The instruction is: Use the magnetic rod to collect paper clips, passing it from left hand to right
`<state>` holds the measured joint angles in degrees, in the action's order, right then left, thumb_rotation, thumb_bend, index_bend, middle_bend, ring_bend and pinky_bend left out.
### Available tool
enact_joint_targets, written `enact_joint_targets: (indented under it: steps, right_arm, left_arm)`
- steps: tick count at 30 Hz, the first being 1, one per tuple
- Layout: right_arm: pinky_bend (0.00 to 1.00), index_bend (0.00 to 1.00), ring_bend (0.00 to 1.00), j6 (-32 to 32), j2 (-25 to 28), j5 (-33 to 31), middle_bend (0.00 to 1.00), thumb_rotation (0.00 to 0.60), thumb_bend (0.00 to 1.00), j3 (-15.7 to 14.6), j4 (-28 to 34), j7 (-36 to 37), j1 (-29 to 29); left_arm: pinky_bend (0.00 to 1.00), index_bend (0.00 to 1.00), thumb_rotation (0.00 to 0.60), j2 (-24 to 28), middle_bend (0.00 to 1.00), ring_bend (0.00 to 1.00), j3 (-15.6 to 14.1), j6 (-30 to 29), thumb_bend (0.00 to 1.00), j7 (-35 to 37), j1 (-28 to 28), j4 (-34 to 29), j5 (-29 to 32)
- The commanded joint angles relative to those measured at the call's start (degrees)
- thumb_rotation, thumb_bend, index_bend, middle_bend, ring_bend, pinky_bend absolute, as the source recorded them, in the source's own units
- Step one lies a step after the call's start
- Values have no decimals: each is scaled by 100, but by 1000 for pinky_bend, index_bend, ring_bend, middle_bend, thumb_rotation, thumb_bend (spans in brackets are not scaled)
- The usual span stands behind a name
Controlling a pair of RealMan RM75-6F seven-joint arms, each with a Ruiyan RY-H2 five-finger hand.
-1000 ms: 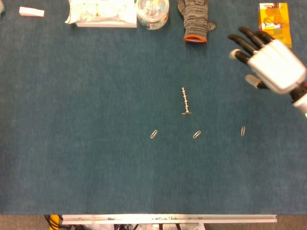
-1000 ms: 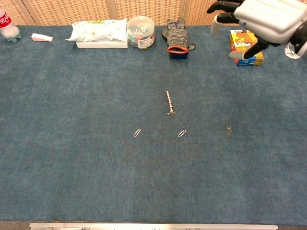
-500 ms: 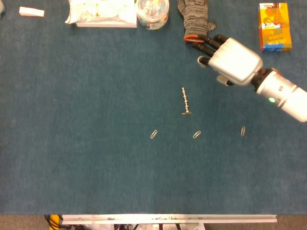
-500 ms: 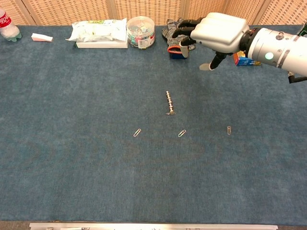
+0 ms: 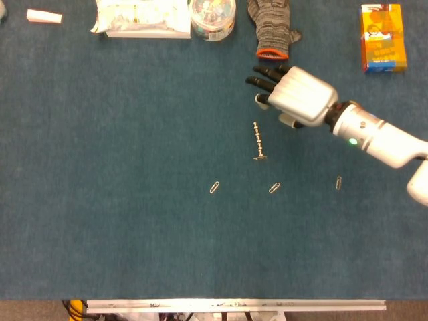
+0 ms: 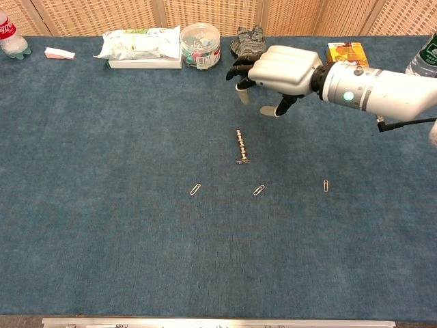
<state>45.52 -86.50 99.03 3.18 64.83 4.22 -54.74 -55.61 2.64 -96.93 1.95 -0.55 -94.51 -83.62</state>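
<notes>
The magnetic rod (image 5: 259,141) (image 6: 241,147), a short beaded metal stick, lies on the blue mat near the middle. Three paper clips lie apart in a row nearer the front: a left one (image 5: 215,187) (image 6: 196,189), a middle one (image 5: 274,188) (image 6: 259,190) and a right one (image 5: 338,182) (image 6: 326,185). My right hand (image 5: 294,95) (image 6: 280,68) hovers just behind and slightly right of the rod, fingers spread and pointing left, holding nothing. My left hand appears in neither view.
Along the back edge stand a wipes pack (image 5: 140,17) (image 6: 140,44), a round tub of coloured clips (image 5: 212,15) (image 6: 201,44), a grey glove (image 5: 271,27) (image 6: 249,39) and an orange box (image 5: 382,37) (image 6: 347,51). A bottle (image 6: 12,34) stands at the far left.
My right hand has swept from the back right corner leftward and toward the rod, now in front of the glove. The rod and clips have not moved.
</notes>
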Motion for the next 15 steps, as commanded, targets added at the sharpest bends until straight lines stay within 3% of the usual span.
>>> enact_joint_targets:
  steps: [1, 15]
  right_arm:
    - [246, 439, 61, -85, -102, -17, 141, 600, 437, -63, -112, 57, -96]
    - [194, 433, 30, -521, -383, -240, 109, 600, 921, -232, -336, -64, -393]
  left_arm:
    - [115, 547, 600, 20, 119, 0, 28, 0, 89, 39, -21, -6, 34]
    - [126, 559, 600, 93, 119, 0, 169, 7, 89, 151, -109, -3, 134]
